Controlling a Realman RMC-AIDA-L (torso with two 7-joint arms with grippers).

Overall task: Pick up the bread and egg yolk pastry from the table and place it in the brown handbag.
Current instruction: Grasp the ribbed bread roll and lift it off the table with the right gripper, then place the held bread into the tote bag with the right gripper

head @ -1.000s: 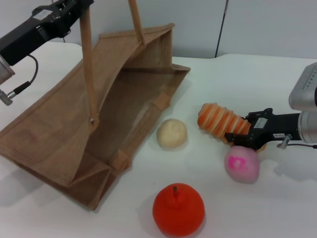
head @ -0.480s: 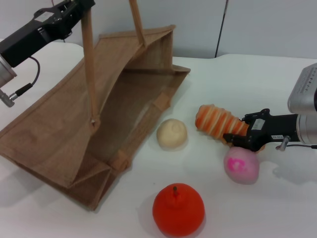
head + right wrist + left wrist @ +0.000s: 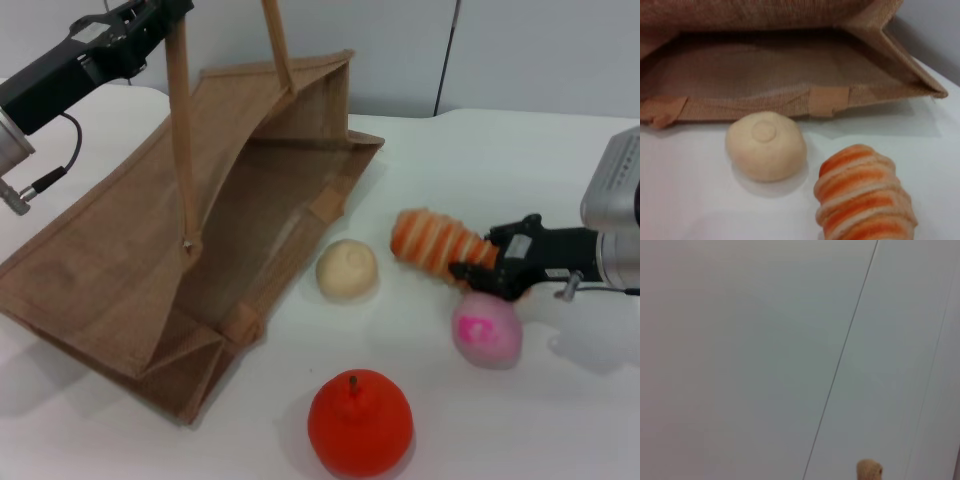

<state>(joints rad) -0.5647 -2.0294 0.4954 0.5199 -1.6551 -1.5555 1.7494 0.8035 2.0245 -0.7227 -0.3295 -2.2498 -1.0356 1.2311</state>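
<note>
Two grippers in view, one at each side of the head frame. Right gripper [image 3: 478, 275] at centre right, black fingers closing around the near end of the bread [image 3: 436, 243], striped loaf jutting from between them toward upper left, far end free and resting on the white table [image 3: 500, 150]. Just below those fingers, a pink ball [image 3: 487, 328] with a magenta mark, touching or nearly touching the gripper's underside; contact not clear. Egg yolk pastry [image 3: 347, 269] at mid-frame on the table, apart from the loaf's free end and just beside the open mouth of the brown handbag [image 3: 120, 260]. Red-orange fruit [image 3: 360, 423] at bottom centre, well apart from the gripper.

Left gripper [image 3: 150, 22] at upper left, clamped on one long handle [image 3: 180, 130] of the bag, strap pulled taut and upright, upper wall of the bag lifted so the mouth gaped toward the pastry. Second handle rising out of the top edge of the frame.

In the right wrist picture: bread [image 3: 862, 197] at lower right, pastry [image 3: 765, 145] left of it, bag opening [image 3: 770, 65] across the top, none of them touching. In the left wrist picture: only a pale wall and a small tan tip at the bottom edge, likely the handle, not certain.
</note>
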